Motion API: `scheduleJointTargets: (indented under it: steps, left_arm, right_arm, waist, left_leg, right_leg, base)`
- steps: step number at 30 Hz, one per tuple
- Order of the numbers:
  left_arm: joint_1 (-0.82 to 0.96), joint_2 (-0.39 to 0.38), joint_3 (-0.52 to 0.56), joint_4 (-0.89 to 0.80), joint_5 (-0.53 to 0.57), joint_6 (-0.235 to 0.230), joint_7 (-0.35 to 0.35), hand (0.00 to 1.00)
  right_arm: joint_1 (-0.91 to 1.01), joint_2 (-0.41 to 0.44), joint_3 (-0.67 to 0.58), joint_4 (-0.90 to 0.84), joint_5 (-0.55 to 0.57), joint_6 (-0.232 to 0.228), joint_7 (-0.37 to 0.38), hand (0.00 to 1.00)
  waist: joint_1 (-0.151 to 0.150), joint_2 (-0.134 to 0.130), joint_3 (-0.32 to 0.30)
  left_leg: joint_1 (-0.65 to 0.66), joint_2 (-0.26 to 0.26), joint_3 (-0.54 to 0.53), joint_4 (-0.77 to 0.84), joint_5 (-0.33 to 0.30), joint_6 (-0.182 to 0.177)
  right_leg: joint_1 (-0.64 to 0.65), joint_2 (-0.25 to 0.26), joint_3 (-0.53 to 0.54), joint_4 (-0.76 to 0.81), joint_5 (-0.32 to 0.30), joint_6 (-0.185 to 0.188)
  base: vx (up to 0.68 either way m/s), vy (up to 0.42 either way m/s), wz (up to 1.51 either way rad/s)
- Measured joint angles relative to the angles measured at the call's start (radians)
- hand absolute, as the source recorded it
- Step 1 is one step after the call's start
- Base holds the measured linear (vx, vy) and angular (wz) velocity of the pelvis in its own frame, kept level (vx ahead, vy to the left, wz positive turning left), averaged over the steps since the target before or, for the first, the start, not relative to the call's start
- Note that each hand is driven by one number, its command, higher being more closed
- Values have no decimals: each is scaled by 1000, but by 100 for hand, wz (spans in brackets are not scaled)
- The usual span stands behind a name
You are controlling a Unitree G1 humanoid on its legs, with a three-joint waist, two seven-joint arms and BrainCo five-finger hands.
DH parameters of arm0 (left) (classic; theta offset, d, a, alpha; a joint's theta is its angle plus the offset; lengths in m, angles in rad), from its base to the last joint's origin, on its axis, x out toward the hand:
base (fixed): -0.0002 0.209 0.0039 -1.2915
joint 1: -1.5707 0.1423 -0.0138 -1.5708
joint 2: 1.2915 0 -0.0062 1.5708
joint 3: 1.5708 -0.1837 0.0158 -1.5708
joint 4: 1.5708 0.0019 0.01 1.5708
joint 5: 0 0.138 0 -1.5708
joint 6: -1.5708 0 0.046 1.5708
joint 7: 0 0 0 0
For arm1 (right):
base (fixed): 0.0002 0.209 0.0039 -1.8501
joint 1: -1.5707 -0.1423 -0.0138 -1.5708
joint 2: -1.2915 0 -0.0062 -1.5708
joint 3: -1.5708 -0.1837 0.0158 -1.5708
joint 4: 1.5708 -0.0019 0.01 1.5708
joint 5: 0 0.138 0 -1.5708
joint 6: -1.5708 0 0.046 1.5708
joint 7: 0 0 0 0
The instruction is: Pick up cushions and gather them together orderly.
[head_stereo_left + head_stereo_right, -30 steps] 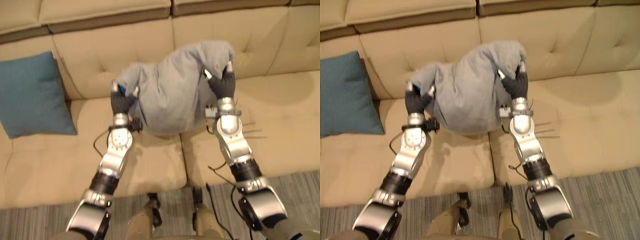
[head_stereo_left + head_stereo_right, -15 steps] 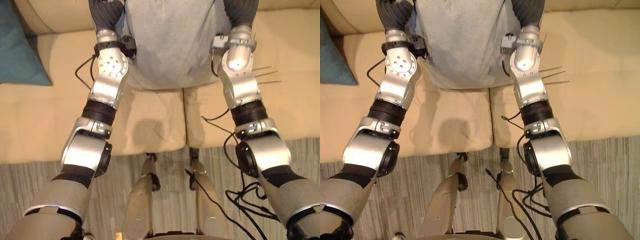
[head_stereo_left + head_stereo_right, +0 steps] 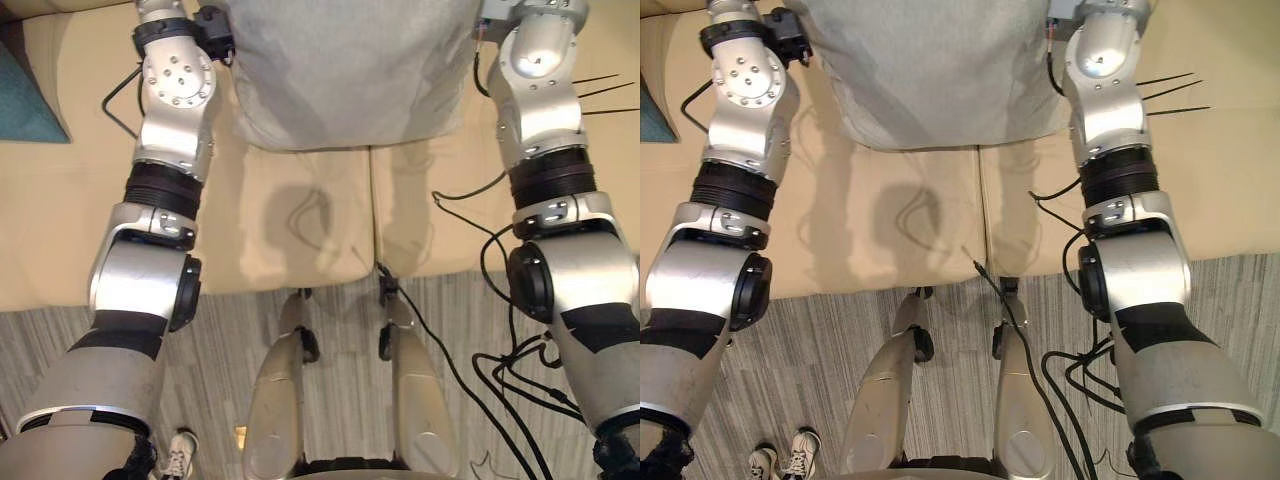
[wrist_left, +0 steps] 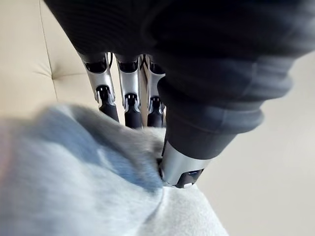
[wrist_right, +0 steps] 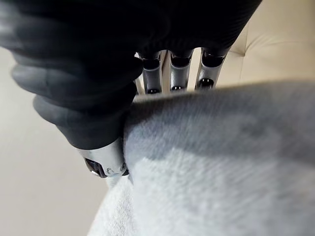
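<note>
- While both arms stretch forward over the beige sofa, the grey cushion hangs between them at the far end of the reach. Its lower edge is above the seam between two seat pads, and its shadow falls on the seat.
- At the left hand, the fingers go down behind a fold of the grey cushion. The thumb presses in from the near side, so the cloth is pinched between them.
- At the right hand, the fingers reach behind the cushion's upper edge. The thumb clamps the fabric from the front, again a pinch on the cloth.
- At the robot's far left, a teal cushion lies on the sofa, well apart from the grey one.
- Below the sofa's front edge is a grey striped carpet, with a person's white shoes on it.
</note>
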Motion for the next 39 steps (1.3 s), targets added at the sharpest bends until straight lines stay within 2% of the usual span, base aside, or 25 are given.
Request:
scheduleJointTargets:
  steps: [2,5,8,11,14,17,19,20,22,25,26,29,32,36,39]
  left_arm:
    - [45,51,5,0,-32,2,-36,0]
    - [96,78,47,-2,-80,2,-68,0]
    - [180,123,118,-42,-120,2,-101,0]
    - [266,126,125,-143,-144,-1,-122,0]
    - [466,81,121,-305,-146,-19,-162,0]
    - [722,-41,114,-402,-144,-22,-212,0]
    - [926,-145,84,-407,-139,-19,-243,0]
    - [1057,-210,58,-405,-123,-11,-275,0]
    - [1185,-265,41,-383,-97,-1,-316,0]
    - [1289,-300,45,-284,-54,7,-346,0]
    - [1339,-314,57,-218,-33,18,-363,0]
    - [1409,-330,80,-86,43,32,-386,0]
    - [1461,-339,81,28,115,55,-392,0]
    - [1502,-346,103,92,154,73,-409,0]
    - [1516,-344,114,105,160,74,-410,0]
  right_arm:
    - [14,-59,-3,-6,54,-2,19,0]
    - [69,-120,-18,-54,122,-7,46,0]
    - [170,-153,-52,-163,189,-36,76,0]
    - [277,-157,-89,-223,251,-42,104,0]
    - [489,-155,-93,-340,286,-44,141,0]
    - [771,-106,-91,-458,281,-44,203,0]
    - [973,-23,-91,-481,275,-44,232,0]
    - [1105,34,-91,-478,237,-41,251,0]
    - [1237,99,-91,-448,181,-39,289,0]
    - [1362,161,-93,-348,119,-33,322,0]
    - [1425,194,-102,-280,83,-30,340,0]
    - [1516,222,-124,-148,30,-23,377,0]
    - [1574,228,-140,-46,-13,-3,398,0]
    - [1606,229,-163,35,-47,15,401,0]
    - [1607,228,-172,67,-70,18,416,0]
  waist:
    - [0,0,0]
    - [3,0,0]
    - [26,0,0]
    - [31,-1,-1]
    - [27,-1,-14]
    - [28,-2,-32]
    - [28,-2,-97]
    - [29,-2,-106]
    - [28,-2,-118]
    - [27,0,-171]
    - [27,0,-209]
    - [26,1,-275]
    - [18,5,-311]
    - [2,3,-328]
    - [3,-2,-341]
  left_leg:
    - [3,0,-11,0,1,-2]
    - [18,-2,-19,-1,-4,-10]
    - [42,-1,-10,-1,-9,-16]
    - [64,-1,-7,-1,-6,-12]
    - [101,-2,-4,-2,-19,-27]
    - [153,3,-2,-2,-36,-27]
    - [160,4,-2,-2,-55,-29]
    - [194,6,-1,-2,-58,-31]
    - [233,3,-4,-1,-61,-34]
    - [271,7,-12,-1,-69,-44]
    - [306,9,-18,-2,-78,-44]
    - [374,7,-18,-2,-108,-50]
    - [433,2,-18,-9,-130,-49]
    - [492,-3,-6,-10,-144,-50]
    - [519,-3,31,-10,-151,-50]
  right_leg:
    - [0,0,-11,23,-17,-3]
    - [-6,-5,-18,91,-59,-4]
    - [-11,-9,-13,138,-79,-9]
    - [7,-12,-11,146,-84,-9]
    - [46,-13,-10,145,-98,-9]
    - [102,-10,-11,138,-115,-8]
    - [110,-8,-12,132,-129,-11]
    - [147,-5,-12,123,-134,-11]
    - [195,2,-16,104,-136,-12]
    - [249,5,-23,77,-138,-12]
    - [295,7,-32,59,-145,-8]
    - [377,9,-42,23,-160,-5]
    - [441,5,-39,-8,-164,2]
    - [500,4,-16,-27,-167,7]
    - [508,4,20,-32,-158,18]
  base:
    - [-1,-13,15]
    - [-8,-35,22]
    - [-10,-45,1]
    - [15,-63,-3]
    - [36,-63,0]
    - [54,-72,-1]
    - [97,-84,-1]
    - [121,-71,-2]
    - [103,-72,-2]
    - [101,-57,4]
    - [81,-41,8]
    - [57,-30,3]
    - [33,14,-5]
    - [37,15,-10]
    - [31,5,-35]
